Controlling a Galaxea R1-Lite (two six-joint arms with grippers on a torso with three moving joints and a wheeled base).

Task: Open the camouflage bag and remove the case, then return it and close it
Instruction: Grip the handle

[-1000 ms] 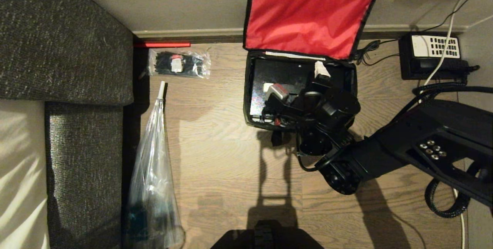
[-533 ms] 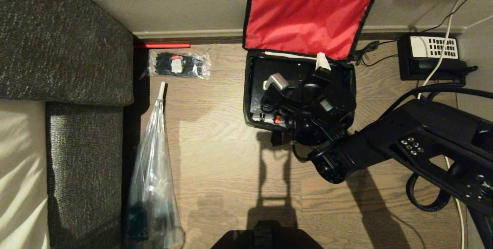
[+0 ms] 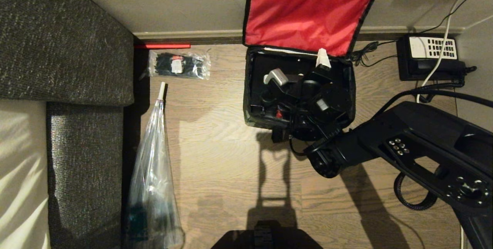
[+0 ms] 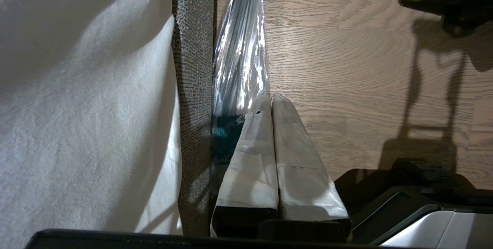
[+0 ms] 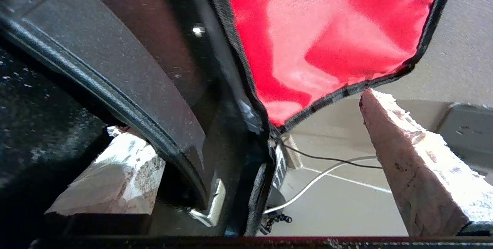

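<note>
The camouflage bag (image 3: 247,87) lies open on the wooden floor, its red-lined lid (image 3: 304,18) leaning back against the wall. Inside it lies the black case (image 3: 287,66), with a small red latch (image 3: 278,115) at its near edge. My right arm reaches down into the bag, and one white fingertip (image 3: 322,58) shows at the bag's back edge below the lid. In the right wrist view my right gripper (image 5: 240,110) is open wide, with the case's edge (image 5: 115,60) and the bag's zipper rim between its fingers. My left gripper (image 4: 269,97) is parked and shut, beside the sofa.
A black telephone (image 3: 429,54) with cables sits right of the bag by the wall. A packet of cable ties (image 3: 179,64) and a long clear folded umbrella (image 3: 152,164) lie to the left, along the grey sofa (image 3: 65,37). Bare floor lies in front of the bag.
My right arm has pushed farther toward the wall and lower into the bag. Its white fingertip now sits at the bag's back edge. The fingers stayed open.
</note>
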